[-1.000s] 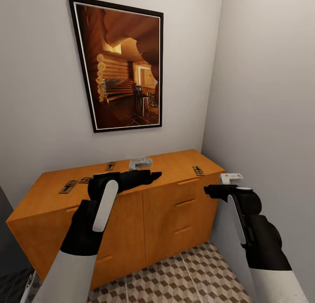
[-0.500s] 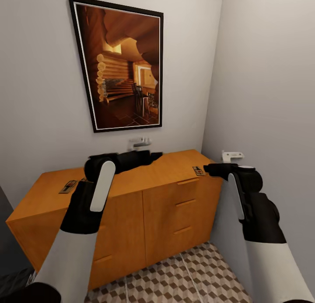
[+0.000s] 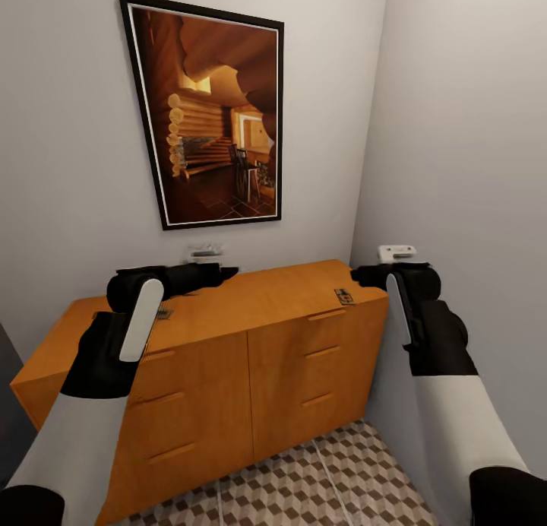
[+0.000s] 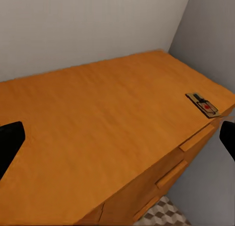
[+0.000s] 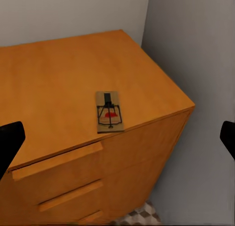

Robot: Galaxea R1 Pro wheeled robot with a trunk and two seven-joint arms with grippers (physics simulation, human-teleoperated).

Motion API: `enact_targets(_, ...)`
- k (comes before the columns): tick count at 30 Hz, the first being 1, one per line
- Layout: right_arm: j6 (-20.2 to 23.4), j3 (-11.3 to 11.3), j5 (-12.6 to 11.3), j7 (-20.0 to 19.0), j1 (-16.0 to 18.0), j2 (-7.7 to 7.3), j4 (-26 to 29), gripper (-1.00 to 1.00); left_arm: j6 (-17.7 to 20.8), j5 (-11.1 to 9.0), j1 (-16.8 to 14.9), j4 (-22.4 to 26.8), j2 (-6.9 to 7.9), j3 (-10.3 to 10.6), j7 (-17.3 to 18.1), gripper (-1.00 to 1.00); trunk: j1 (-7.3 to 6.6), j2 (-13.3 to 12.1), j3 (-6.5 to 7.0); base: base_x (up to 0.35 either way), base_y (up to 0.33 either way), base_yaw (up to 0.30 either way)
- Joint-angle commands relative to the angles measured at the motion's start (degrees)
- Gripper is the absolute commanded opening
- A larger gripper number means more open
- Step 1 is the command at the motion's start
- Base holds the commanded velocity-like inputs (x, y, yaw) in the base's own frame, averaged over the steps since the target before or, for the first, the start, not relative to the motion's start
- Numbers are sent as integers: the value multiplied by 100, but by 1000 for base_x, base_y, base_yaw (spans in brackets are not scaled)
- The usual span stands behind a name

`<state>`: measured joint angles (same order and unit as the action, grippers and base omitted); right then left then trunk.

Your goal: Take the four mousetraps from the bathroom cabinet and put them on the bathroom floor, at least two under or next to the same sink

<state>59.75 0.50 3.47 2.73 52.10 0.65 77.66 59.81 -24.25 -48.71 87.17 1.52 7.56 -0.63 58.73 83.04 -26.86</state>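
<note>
- Black fingers of the right gripper [image 3: 366,274] stand wide apart with nothing between them, one at each side edge of the right wrist view; the left gripper [image 3: 220,271] is spread just as wide and equally bare.
- Both arms have risen over the last second: the left gripper has climbed from the front of the cabinet [image 3: 251,336] and swung toward its left end, and the right has lifted from beside the cabinet's front to the level of its top.
- That reads as a lift to clear the top before a reach; no mousetrap is held yet.
- One mousetrap [image 5: 109,112] lies flat by the front edge of the cabinet top, near its right front corner, just below and ahead of the right fingers, untouched.
- Another mousetrap [image 3: 164,313] peeks out beside the left forearm, toward the left end.
- Patterned bathroom floor [image 3: 327,480] shows below the cabinet front.
</note>
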Motion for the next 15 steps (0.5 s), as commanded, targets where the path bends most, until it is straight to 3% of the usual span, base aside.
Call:
enact_targets(1, 25, 5, 70, -3, 44, 23, -99, 100, 19, -11, -6, 7, 69, 7, -7, 100, 0, 4, -7, 0, 0, 0)
enact_targets(8, 25, -3, 182, 3, 156, 83, -425, 100, 19, -24, -7, 12, 339, 17, -7, 100, 0, 4, -7, 0, 0, 0)
enact_targets(15, 25, -12, 150, -21, 185, 78, -535, 100, 19, -40, -7, 2, 423, 24, -6, 100, 0, 4, -7, 0, 0, 0)
